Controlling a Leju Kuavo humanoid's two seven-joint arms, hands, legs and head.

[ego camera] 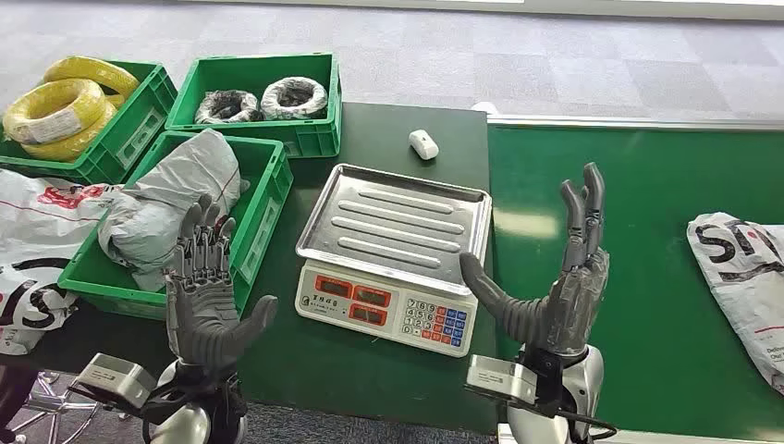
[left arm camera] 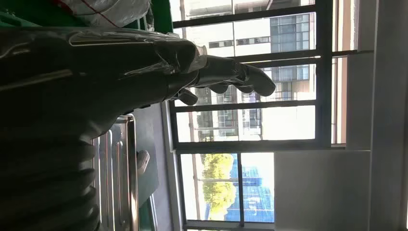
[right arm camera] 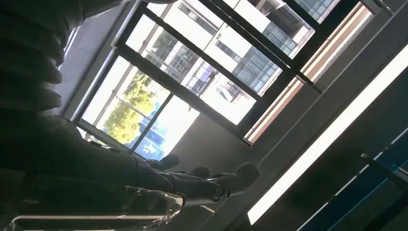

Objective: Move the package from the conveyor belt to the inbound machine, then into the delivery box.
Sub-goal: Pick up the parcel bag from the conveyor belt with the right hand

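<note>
Left hand: my left hand [ego camera: 205, 301] is raised at 7 o'clock in the head view, fingers [ego camera: 203, 242] spread and released, holding nothing, in front of the near bin.
Right hand: my right hand [ego camera: 564, 277] is raised at 5 o'clock, fingers [ego camera: 582, 208] straight up, thumb out toward the scale, released and holding nothing.
Package: white package [ego camera: 744, 277] with dark lettering lies on the green conveyor belt [ego camera: 629, 213] at 3 o'clock, well apart from my right hand, partly cut by the picture edge.
Scale: steel-tray scale [ego camera: 393, 250] with red displays and a keypad sits on the dark counter [ego camera: 388, 356] at centre, between my two hands.
Near bin: green bin [ego camera: 263, 199] at 9 o'clock holds a crumpled grey bag [ego camera: 166, 199].
Far bins: at 11 o'clock one bin [ego camera: 139, 116] holds yellow cable coils [ego camera: 60, 106]; beside it another [ego camera: 314, 97] holds black coils [ego camera: 268, 100].
Small item: white object [ego camera: 423, 143] on the counter at 12 o'clock, just beyond the scale.
Loose bags: white printed bags [ego camera: 37, 250] at 9 o'clock, beside the near bin.
</note>
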